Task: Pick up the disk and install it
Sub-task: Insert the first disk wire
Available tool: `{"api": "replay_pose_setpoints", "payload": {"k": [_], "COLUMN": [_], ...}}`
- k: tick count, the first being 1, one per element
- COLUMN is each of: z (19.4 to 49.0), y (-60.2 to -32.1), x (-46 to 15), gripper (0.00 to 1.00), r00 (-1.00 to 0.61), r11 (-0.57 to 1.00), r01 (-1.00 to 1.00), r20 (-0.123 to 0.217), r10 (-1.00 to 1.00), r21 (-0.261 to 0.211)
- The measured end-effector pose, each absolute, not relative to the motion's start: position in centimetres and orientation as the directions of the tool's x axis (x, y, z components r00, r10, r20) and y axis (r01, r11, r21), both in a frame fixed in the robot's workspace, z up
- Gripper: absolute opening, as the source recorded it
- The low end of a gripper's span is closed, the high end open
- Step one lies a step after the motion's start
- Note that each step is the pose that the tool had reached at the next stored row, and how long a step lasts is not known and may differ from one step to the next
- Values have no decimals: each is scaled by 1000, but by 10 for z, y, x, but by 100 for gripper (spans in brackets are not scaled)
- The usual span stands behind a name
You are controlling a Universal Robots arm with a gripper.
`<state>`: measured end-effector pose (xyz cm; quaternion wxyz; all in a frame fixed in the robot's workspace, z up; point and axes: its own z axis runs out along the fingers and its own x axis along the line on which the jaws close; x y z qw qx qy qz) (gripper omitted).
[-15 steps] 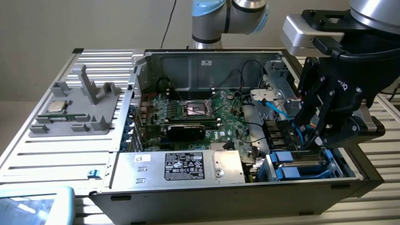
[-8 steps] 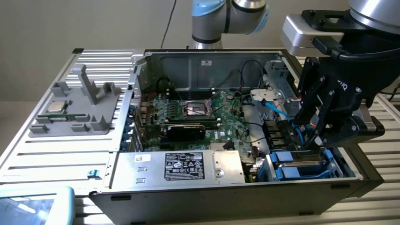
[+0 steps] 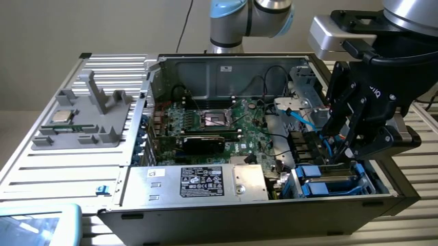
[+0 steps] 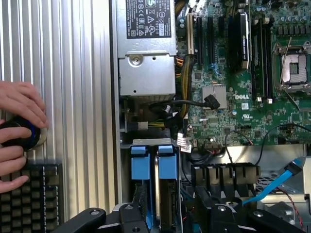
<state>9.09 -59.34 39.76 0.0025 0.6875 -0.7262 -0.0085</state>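
— Gripper point(image 3: 340, 159) state?
— Jaws apart, holding nothing, at the top of the drive bay point(image 3: 370, 179).
— And the disk?
— Disk point(image 4: 160, 184) sits on edge in that bay, between the jaws.

"DELL" on the motherboard point(image 4: 228, 116)
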Motion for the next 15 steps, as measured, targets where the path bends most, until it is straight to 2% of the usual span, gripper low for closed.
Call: {"api": "replay_pose_setpoints", "payload": {"k": [4, 5, 6, 8, 9, 15], "z": [398, 398, 398, 398, 398, 397], "y": [-593, -593, -593, -593, -593, -593], "x": [91, 91, 92, 93, 95, 110], "gripper": [52, 53, 59, 59, 65, 65], "r00": [-55, -55, -55, -55, -55, -56], "r11": [55, 55, 54, 55, 55, 56], "r01": [-998, -998, -998, -998, -998, -998], "r20": [-8, -8, -8, -8, -8, -11], "r10": [-998, -998, -998, -998, -998, -998], "r21": [16, 16, 16, 15, 15, 14]}}
